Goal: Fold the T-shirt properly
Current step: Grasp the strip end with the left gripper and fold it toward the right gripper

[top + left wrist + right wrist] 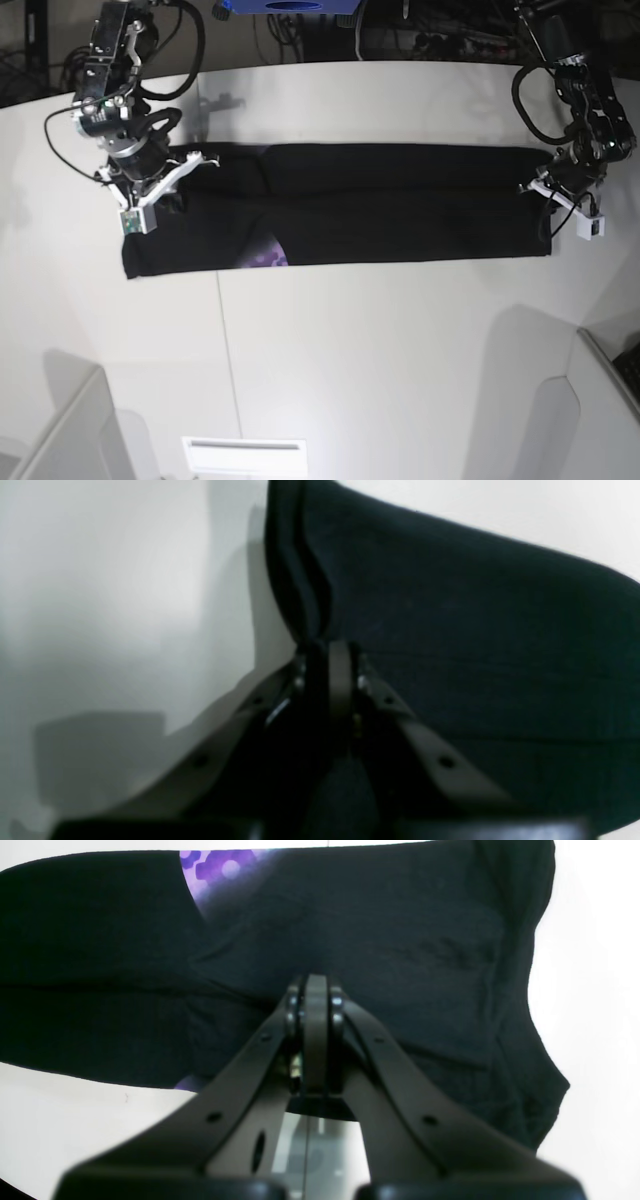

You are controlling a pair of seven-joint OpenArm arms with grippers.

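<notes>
Pinching was the work in hand in the left wrist view: the left end effector [327,647] had its jaws closed on a bunched edge of the T-shirt [450,630], black cloth rising ahead of the tips and spreading to their right, pale worktop [100,605] to their left. In the right wrist view, the right end effector [315,985] was closed too, its tips buried in the dark cloth ahead; the grip itself was probably on a fold, though the blur hid it. A purple print patch [215,867] showed beyond the tips. In the base view, the shirt lay as a long band between both end effectors. Next, I judged, both ends should lift together to fold it across.
</notes>
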